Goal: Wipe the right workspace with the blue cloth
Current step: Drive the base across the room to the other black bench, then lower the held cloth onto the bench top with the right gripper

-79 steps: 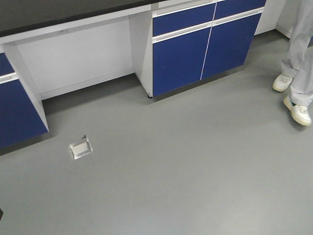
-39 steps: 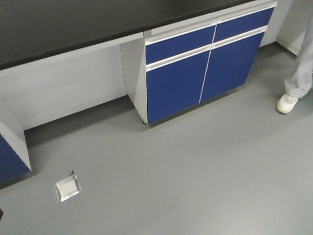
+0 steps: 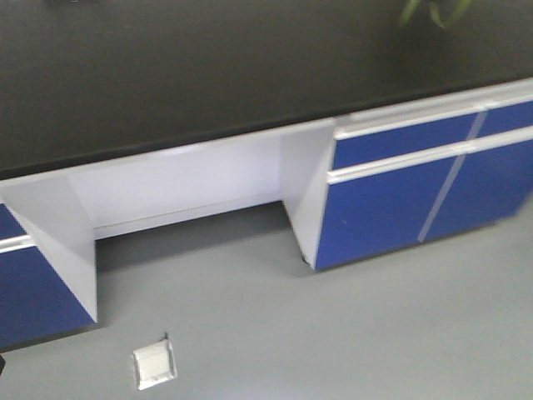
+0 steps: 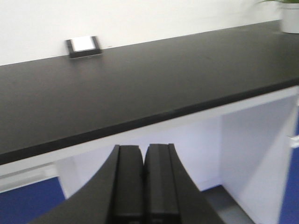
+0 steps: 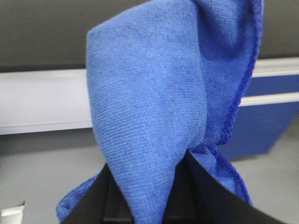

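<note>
My right gripper (image 5: 149,186) is shut on the blue cloth (image 5: 159,93), which stands up from the jaws and fills most of the right wrist view. The right workspace, a wide matte black benchtop (image 3: 250,75), spans the top of the front view and shows in the left wrist view (image 4: 140,84), with a small grey-and-white socket box (image 4: 83,46) at its back edge. My left gripper (image 4: 143,161) is shut and empty, held in front of and above the benchtop's front edge. Neither gripper shows in the front view.
Blue cabinet doors (image 3: 400,208) stand under the bench at right, another blue cabinet (image 3: 33,300) at left, with an open white knee recess (image 3: 183,192) between. A floor socket plate (image 3: 154,367) lies on the grey floor. A potted plant (image 4: 289,16) stands at the bench's far right.
The front view has swung closer to the bench: the benchtop now fills the top, the cabinets have shifted right, and the person's legs have left the view.
</note>
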`<state>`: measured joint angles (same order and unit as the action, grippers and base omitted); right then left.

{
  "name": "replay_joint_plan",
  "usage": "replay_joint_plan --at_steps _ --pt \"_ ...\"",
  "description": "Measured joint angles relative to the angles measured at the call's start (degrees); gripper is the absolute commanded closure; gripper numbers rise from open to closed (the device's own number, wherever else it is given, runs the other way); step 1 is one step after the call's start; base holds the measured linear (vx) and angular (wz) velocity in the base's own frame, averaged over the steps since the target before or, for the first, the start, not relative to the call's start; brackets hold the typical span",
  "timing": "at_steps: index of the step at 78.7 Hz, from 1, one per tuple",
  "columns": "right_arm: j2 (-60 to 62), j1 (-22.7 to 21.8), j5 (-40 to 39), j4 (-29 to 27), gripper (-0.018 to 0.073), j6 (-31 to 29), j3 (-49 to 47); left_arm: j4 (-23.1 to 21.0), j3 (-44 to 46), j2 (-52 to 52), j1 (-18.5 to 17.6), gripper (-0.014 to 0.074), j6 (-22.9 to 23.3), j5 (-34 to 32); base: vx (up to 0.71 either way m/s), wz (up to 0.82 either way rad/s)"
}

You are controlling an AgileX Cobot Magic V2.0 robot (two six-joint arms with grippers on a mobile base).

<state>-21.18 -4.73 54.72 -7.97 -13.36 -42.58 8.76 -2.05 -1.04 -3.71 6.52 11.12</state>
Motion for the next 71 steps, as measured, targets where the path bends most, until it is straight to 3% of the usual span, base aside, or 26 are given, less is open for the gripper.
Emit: replay_joint_plan --at_steps 31,71 --pt "0.0 0.0 0.0 0.0 0.0566 0.0 0.0 0.0 0.0 0.0 0.0 0.0603 0.0 0.0 0.39 0.47" --pt "0.0 0.0 0.0 0.0 0.0566 0.0 0.0 0.0 0.0 0.0 0.0 0.0603 0.0 0.0 0.28 0.09"
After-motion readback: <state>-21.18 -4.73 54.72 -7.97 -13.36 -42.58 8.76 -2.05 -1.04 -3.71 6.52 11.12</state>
